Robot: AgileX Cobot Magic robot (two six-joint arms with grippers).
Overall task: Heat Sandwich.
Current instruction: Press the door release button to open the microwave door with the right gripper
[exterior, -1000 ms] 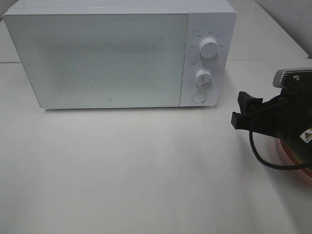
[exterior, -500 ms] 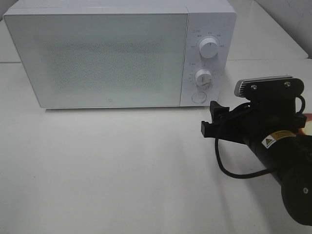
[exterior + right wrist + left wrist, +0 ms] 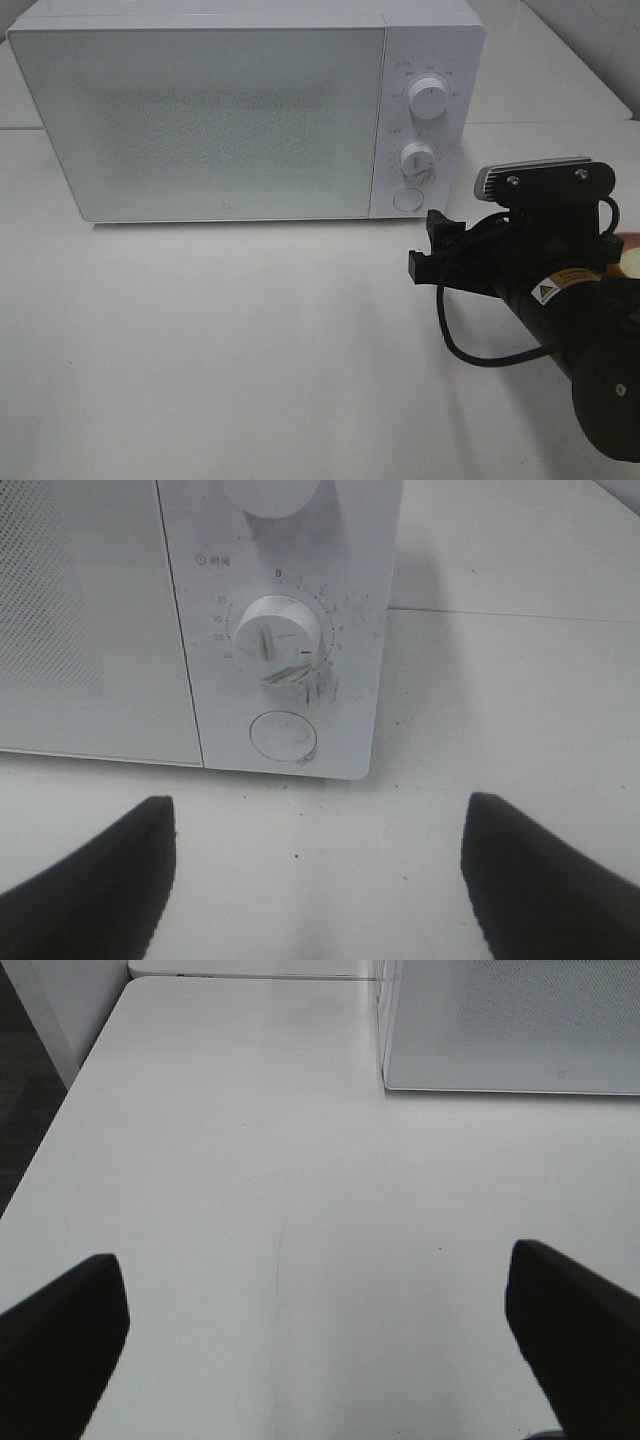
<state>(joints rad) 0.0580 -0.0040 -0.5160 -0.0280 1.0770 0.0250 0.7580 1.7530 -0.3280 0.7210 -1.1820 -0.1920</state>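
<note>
- While the right hand (image 3: 430,245) hangs released and empty, aimed at the microwave (image 3: 240,110) control panel, its arm hides the sandwich: heading and long axis can't be told.
- Pink plate sliver (image 3: 628,247) at far right edge, behind that arm.
- Microwave door shut; round button (image 3: 283,736) just under the lower knob (image 3: 280,640).
- Left hand (image 3: 320,1350) released over the worktop (image 3: 250,1160), nothing held.
- Digits 20, 25, 30, 35 readable beside the lower knob; yellow warning sticker (image 3: 548,291) on the arm, text too small.

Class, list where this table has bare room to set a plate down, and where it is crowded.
Free: the wide table stretch before the microwave door, left of the right gripper. Crowded: the right side, taken by that arm and its cable.
</note>
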